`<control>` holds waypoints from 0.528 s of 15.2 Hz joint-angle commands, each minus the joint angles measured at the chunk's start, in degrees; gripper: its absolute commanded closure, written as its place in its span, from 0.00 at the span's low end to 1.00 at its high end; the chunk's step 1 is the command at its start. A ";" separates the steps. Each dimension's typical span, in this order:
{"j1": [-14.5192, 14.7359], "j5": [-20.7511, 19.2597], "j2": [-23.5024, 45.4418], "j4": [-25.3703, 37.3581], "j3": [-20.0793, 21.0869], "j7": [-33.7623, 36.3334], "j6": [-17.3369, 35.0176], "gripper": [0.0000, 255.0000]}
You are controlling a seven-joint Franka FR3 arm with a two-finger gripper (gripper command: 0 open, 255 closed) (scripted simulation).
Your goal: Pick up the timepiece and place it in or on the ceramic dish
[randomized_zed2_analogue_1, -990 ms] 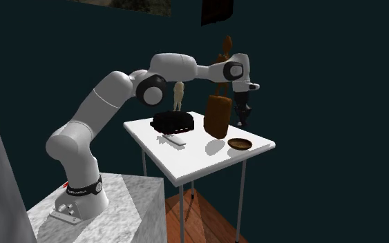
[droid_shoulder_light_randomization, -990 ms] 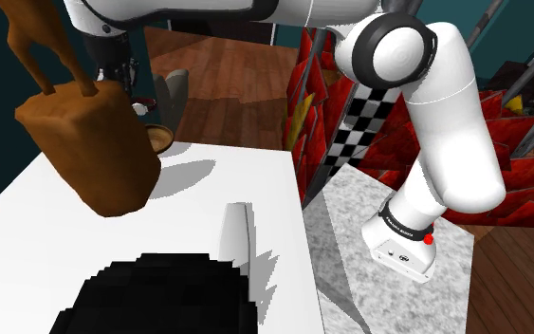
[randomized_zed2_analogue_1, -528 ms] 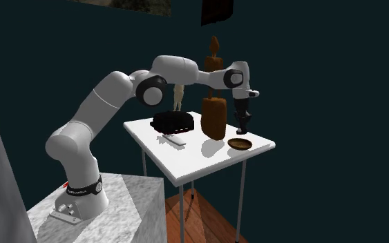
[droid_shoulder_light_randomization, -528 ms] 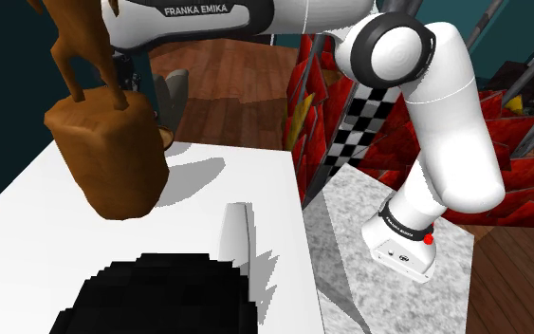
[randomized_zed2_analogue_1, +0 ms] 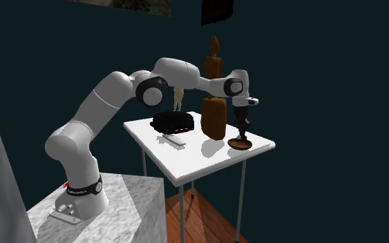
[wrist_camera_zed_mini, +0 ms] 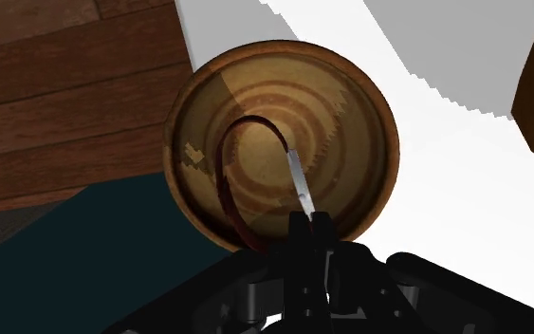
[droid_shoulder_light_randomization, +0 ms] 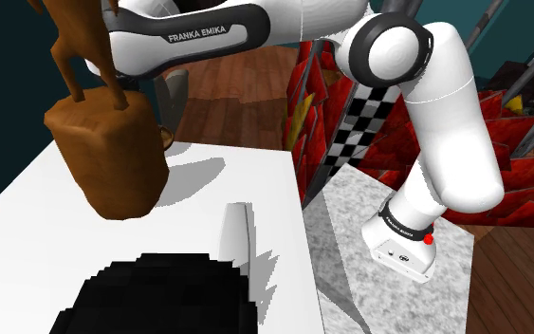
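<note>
White worktop (wrist_camera_zed_mini: 445, 213) below; fingers (wrist_camera_zed_mini: 309, 228) pinch a dark-strapped wristwatch (wrist_camera_zed_mini: 299, 180), probably light and floppy, by its silver end over a brown ringed dish (wrist_camera_zed_mini: 345, 104).

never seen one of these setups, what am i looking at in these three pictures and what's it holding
It is a white robot arm on a marbled stand, drawn by a simulator. One picture looks from beside the stand over the white table. The second looks at the whole scene from farther off. The third comes from a camera on the arm's hand, looking along its black jaws. On the table stand a tall brown carved figure, a black blocky object with a pale flat piece beside it, and a brown ringed bowl near a corner. A pale figurine shows behind the black object. The jaws are shut on a watch with a dark strap, holding it over the bowl.
</note>
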 commanded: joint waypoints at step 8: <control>0.02 -0.03 -0.05 -0.32 0.01 0.13 0.28 0.00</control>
